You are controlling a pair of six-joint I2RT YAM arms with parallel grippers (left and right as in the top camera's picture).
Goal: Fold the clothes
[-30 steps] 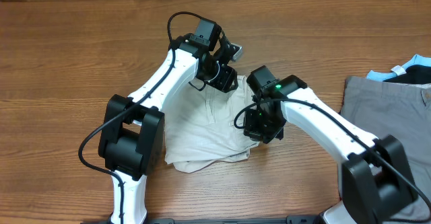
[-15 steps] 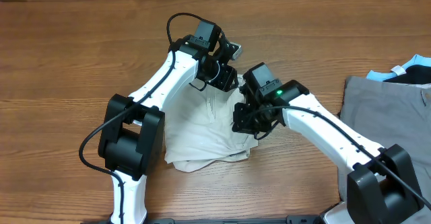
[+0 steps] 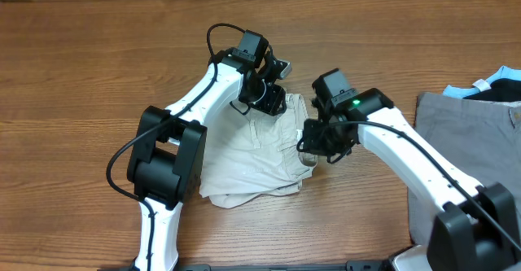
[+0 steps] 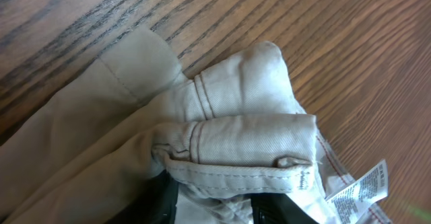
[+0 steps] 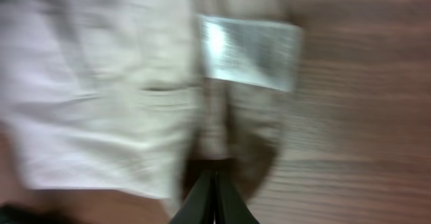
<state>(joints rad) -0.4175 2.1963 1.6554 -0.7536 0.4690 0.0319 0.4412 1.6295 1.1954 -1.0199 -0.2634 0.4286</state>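
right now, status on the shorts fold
Left gripper part open at shorts waistband. Right gripper looks shut and empty above their edge, view blurred. Grey garment well aside.

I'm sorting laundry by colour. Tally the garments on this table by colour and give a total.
Beige shorts: 1
Grey garment: 1
Black and light-blue garment: 1
Total: 3
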